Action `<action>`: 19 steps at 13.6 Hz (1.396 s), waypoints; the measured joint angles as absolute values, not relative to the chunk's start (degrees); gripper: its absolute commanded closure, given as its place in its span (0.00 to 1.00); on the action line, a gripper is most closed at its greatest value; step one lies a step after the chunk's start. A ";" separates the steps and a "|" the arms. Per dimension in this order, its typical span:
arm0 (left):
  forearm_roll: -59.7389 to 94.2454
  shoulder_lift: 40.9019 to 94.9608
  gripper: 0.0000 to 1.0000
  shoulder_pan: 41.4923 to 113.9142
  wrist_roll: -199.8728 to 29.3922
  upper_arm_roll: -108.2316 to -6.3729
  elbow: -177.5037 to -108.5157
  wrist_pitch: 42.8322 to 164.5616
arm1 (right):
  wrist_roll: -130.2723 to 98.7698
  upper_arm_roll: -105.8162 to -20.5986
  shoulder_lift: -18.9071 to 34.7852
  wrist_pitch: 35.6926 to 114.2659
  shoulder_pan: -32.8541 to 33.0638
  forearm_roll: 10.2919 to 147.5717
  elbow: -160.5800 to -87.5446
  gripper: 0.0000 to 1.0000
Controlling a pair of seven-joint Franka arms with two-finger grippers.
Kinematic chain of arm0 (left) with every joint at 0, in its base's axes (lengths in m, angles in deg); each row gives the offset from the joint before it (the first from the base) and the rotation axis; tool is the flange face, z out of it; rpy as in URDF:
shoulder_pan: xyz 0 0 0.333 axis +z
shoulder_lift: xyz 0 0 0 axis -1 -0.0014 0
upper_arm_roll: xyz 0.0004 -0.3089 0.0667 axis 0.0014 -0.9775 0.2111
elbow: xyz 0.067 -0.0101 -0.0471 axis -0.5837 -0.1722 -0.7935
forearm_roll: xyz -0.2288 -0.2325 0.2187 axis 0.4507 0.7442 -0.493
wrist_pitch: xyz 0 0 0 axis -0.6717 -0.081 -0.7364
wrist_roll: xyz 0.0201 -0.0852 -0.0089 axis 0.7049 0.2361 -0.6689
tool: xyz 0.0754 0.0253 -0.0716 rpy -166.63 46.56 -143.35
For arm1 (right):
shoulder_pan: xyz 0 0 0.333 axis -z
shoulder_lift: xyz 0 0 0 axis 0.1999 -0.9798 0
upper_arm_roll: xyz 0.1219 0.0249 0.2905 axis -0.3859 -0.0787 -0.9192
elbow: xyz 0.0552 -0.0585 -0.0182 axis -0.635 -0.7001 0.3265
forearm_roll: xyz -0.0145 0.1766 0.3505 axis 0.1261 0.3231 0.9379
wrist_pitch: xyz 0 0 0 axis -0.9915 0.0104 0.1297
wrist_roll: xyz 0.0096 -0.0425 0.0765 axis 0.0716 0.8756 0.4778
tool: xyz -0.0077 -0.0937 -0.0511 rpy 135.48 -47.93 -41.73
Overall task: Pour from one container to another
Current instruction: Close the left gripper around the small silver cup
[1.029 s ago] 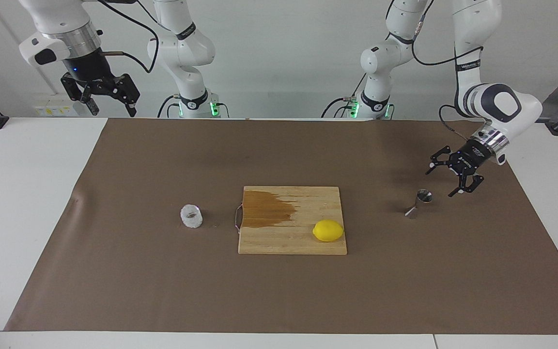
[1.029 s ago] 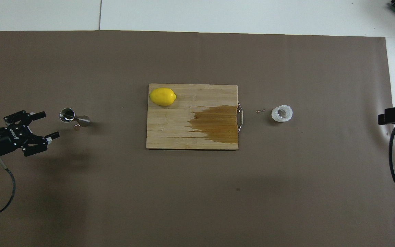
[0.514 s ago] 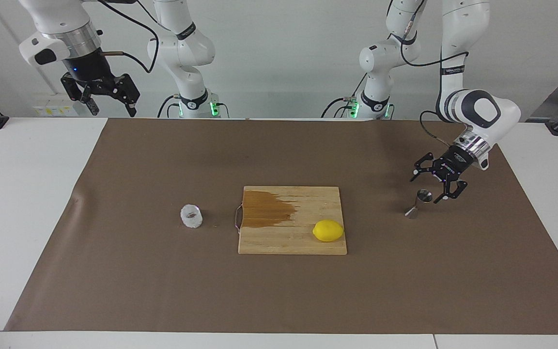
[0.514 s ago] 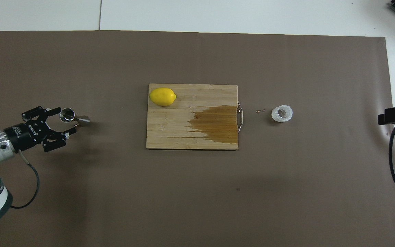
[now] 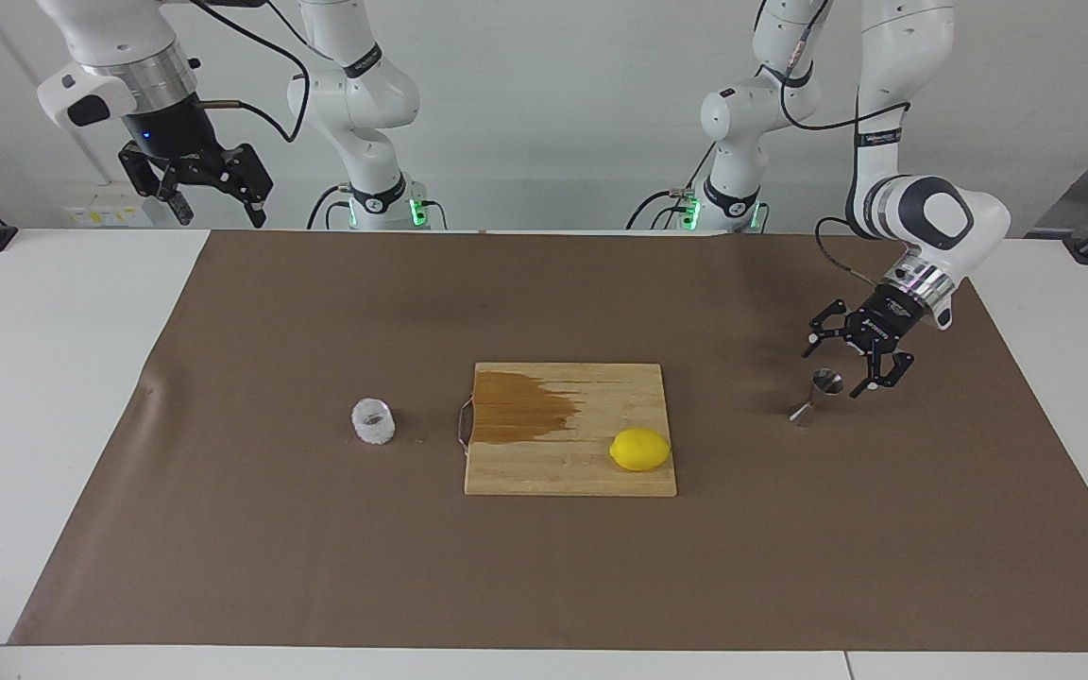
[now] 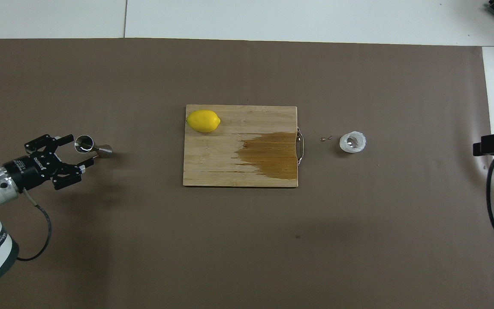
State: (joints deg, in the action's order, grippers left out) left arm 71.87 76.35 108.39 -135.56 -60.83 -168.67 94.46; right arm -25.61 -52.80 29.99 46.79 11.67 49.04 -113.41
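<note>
**Jigger not yet gripped, pour still ahead**

Jigger [image 5: 819, 395] stands upright on the brown mat [image 5: 544, 567] toward the left arm's end of the worktop, long axis vertical, open mouth up. Your left pincer [image 5: 834, 369] sits at its top cone, fingers apart, nothing clamped. Glass cup [image 5: 373, 420] stands upright beside the cutting board [image 5: 544, 472], toward the right arm's end, untouched. Right pincer [image 5: 215, 209] waits high, fingers apart. You have every step left: grip, carry, tilt.

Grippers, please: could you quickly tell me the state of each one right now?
Left gripper: open, holding nothing, its fingers at the steel jigger.
Right gripper: open and empty, raised near its base, waiting.
</note>
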 measured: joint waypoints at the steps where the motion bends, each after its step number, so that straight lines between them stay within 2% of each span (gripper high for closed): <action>1: 72.07 76.35 0.01 108.31 -135.52 -60.88 -168.70 94.72 | -25.61 -52.80 29.99 46.79 11.67 49.04 -113.41 0.00; 4: 72.27 76.35 0.24 108.21 -135.49 -60.96 -168.78 95.05 | -25.61 -52.80 29.99 46.79 11.67 49.04 -113.41 0.00; 9: 72.73 76.35 0.47 108.20 -135.38 -60.96 -169.16 95.21 | -25.61 -52.80 29.99 46.79 11.67 49.04 -113.41 0.00; 12: 72.84 76.35 0.72 108.20 -135.34 -60.96 -169.19 95.23 | -25.61 -52.80 29.99 46.79 11.67 49.04 -113.41 0.00; 14: 72.85 76.34 0.80 108.20 -135.32 -60.97 -169.26 95.24 | -25.61 -52.80 29.99 46.79 11.67 49.04 -113.41 0.00; 15: 72.85 76.35 0.93 108.20 -135.32 -60.97 -169.27 95.24 | -25.61 -52.80 29.99 46.79 11.67 49.04 -113.41 0.00; 16: 72.85 76.34 1.00 108.20 -135.32 -60.97 -169.27 95.24 | -25.61 -52.80 29.99 46.79 11.67 49.04 -113.41 0.00; 19: 72.89 76.35 1.00 108.20 -135.26 -60.98 -169.25 95.05 | -25.61 -52.80 29.99 46.79 11.67 49.04 -113.41 0.00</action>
State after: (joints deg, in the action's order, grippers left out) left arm 72.89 76.35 108.20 -135.26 -60.98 -169.25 95.05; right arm -25.61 -52.80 29.99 46.79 11.67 49.04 -113.41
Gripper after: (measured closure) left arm 0.507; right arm 0.000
